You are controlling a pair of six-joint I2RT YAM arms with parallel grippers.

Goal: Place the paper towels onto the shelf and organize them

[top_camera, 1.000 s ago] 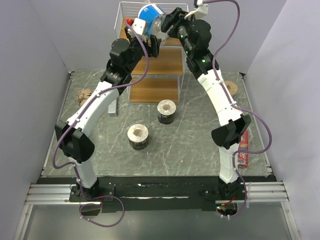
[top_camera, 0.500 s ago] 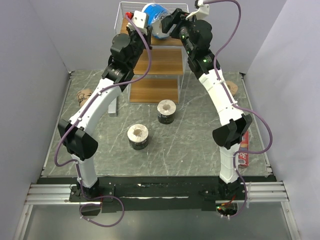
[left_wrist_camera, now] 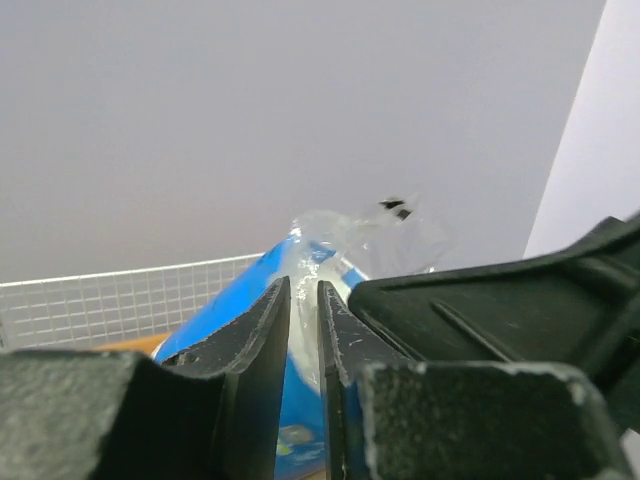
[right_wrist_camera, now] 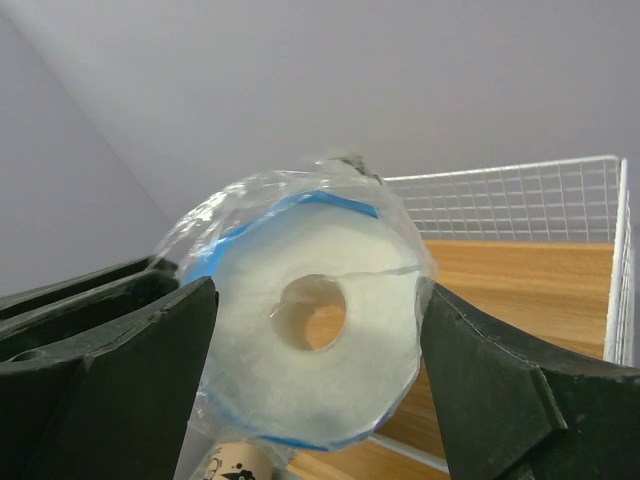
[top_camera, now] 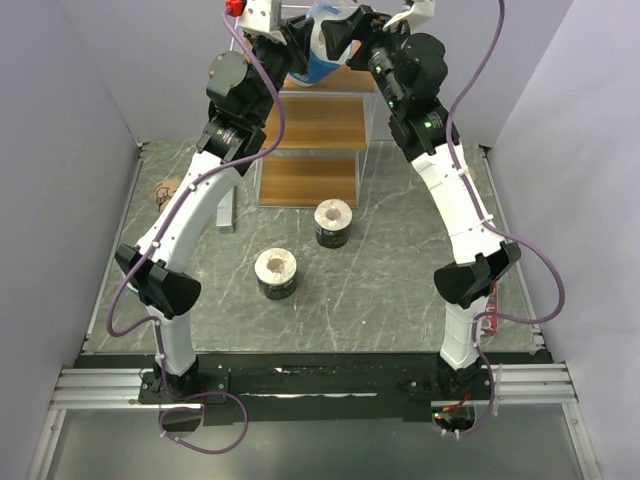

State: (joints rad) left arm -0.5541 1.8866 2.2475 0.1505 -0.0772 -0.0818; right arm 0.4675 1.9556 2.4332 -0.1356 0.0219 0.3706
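Fingers of the left claw (left_wrist_camera: pixel 303 300) are pinched shut on the clear wrapper of a blue-and-white paper towel roll (right_wrist_camera: pixel 262 372), held up at the shelf (top_camera: pixel 310 125), by its top tier. The right claw (right_wrist_camera: pixel 316 312) straddles the roll, jaws wide; whether they press it I cannot tell.

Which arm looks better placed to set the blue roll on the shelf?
Probably left: the left end effector pinches the roll by its wrapper above the shelf; the right end effector straddles it, grip unclear.
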